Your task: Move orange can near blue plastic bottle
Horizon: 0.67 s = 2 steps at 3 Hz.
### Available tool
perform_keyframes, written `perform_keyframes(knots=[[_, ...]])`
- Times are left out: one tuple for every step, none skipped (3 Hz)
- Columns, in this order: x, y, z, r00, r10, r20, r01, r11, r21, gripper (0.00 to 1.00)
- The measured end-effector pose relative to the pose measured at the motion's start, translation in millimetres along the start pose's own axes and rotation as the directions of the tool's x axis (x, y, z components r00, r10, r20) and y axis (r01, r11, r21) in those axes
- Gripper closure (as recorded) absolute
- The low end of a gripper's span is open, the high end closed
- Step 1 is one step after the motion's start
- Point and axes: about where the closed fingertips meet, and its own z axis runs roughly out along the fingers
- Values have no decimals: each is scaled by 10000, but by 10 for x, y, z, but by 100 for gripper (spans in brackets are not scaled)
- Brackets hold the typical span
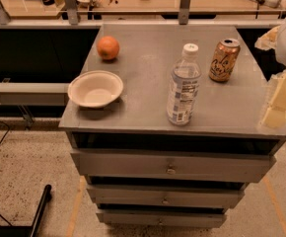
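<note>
The cream-yellow gripper [280, 100] hangs at the right edge of the view, just over the right rim of the grey metal cabinet top [148, 43], below a white arm segment; it grasps nothing, and it is fully open. Nearest to it, toward the picture's left and farther back on the top, stands the copper-orange metal drink can with a silver top [224, 60], upright and apart from the gripper. Farther left of the gripper, and closer to the front edge than the can, stands the clear bluish plastic bottle with a white cap and printed label [183, 85], also upright; a strip of bare top separates it from the can. Well to the left of the gripper, beyond the bottle, a shallow white round bowl [95, 89] sits near the left front corner, and a round orange fruit [108, 48] lies behind it toward the back left. Below the gripper's level, the cabinet front shows 3 grey drawers [171, 166] stacked above a speckled floor [29, 167].
</note>
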Motion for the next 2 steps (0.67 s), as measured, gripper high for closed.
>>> perform_keyframes(knots=[[0,0,0,10000,0,0,0,10000,0,0],[-5,-57,-6,9999,139,81,-142,9993,340,0]])
